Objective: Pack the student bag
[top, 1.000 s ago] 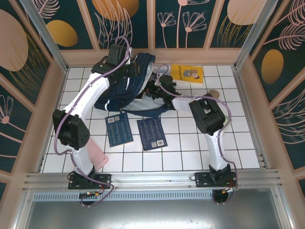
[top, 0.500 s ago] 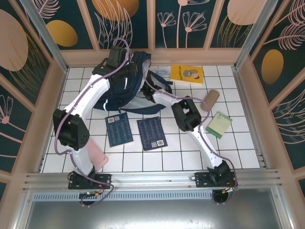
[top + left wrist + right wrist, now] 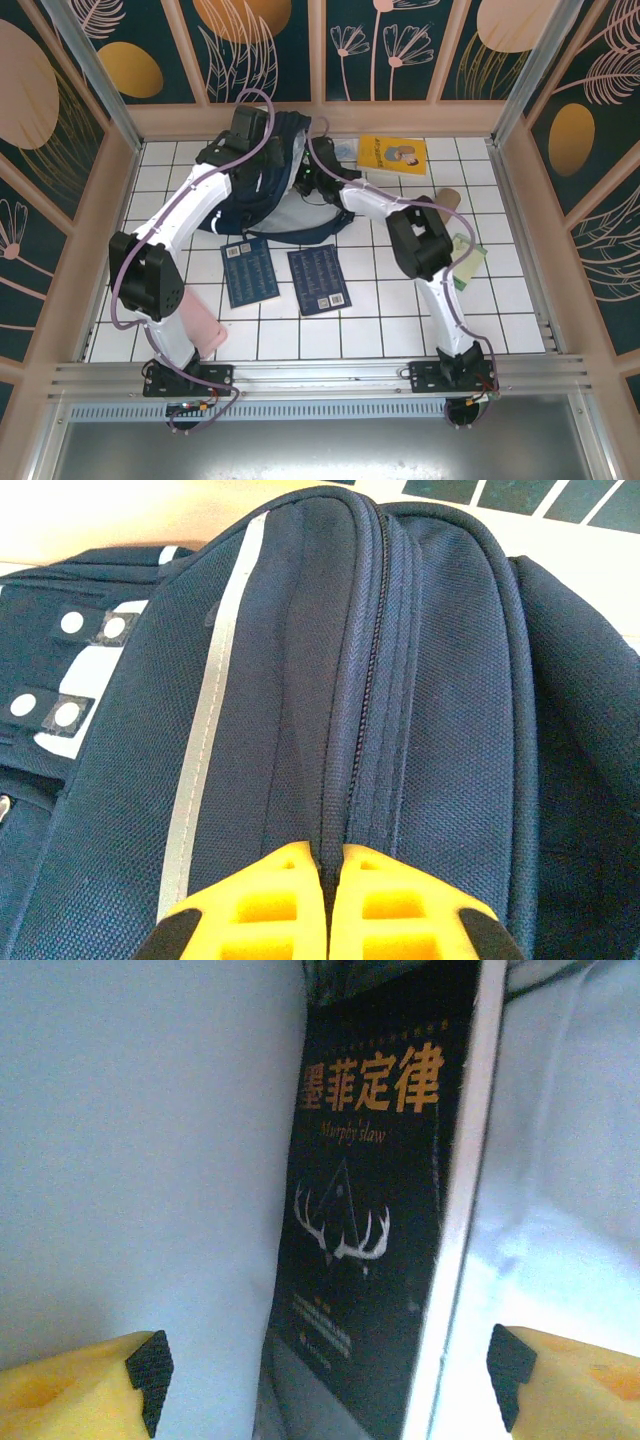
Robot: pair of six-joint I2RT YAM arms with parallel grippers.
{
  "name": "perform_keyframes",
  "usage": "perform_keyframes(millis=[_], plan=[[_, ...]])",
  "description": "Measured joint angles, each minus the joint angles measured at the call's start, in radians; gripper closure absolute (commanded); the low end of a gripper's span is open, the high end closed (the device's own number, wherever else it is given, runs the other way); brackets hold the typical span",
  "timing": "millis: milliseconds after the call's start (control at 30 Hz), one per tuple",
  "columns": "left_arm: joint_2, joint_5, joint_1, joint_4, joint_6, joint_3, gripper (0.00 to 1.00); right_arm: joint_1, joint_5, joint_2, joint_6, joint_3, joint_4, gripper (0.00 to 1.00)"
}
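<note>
Lying at the far edge of the tiled tabletop, the student bag is being pinched along its zipper seam by the clenched left fingers, while the right fingers are hanging released, spread wide, with a black book ahead between them.

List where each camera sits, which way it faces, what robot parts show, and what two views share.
Top external: above and behind the bases, looking down on the tiled table; both arms, left tool and right tool at the backpack.
Left wrist: on the left arm, looking along shut yellow fingers pinching the backpack's zip seam.
Right wrist: on the right arm, looking between open fingers at a black book against pale lining.
Shared: top and left wrist both show the backpack's navy fabric.
</note>
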Motion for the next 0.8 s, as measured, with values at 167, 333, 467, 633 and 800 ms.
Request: perform_keyframes(millis=[167,333,467,633,800], plan=[[0.000,-0.015,0.000,0.018,0.000,-0.019,1.00,-0.025,0.073,-0.192,-0.105,-0.170,-0.090,0.22],[0.000,-0.018,-0.002,0.067,0.000,-0.080,1.00,-0.071,0.146,-0.397,-0.198,-0.393,-0.136,0.35],[0.000,-0.021,-0.002,0.073,0.000,-0.103,1.00,-0.171,0.174,-0.481,-0.249,-0.514,-0.145,0.78],[0.000,-0.023,-0.002,0.080,0.000,-0.105,1.00,-0.320,0.201,-0.441,-0.278,-0.515,-0.148,1.00],[0.000,-0.011,-0.002,0.083,0.001,-0.105,1.00,-0.373,0.210,-0.280,-0.275,-0.353,-0.153,1.00]])
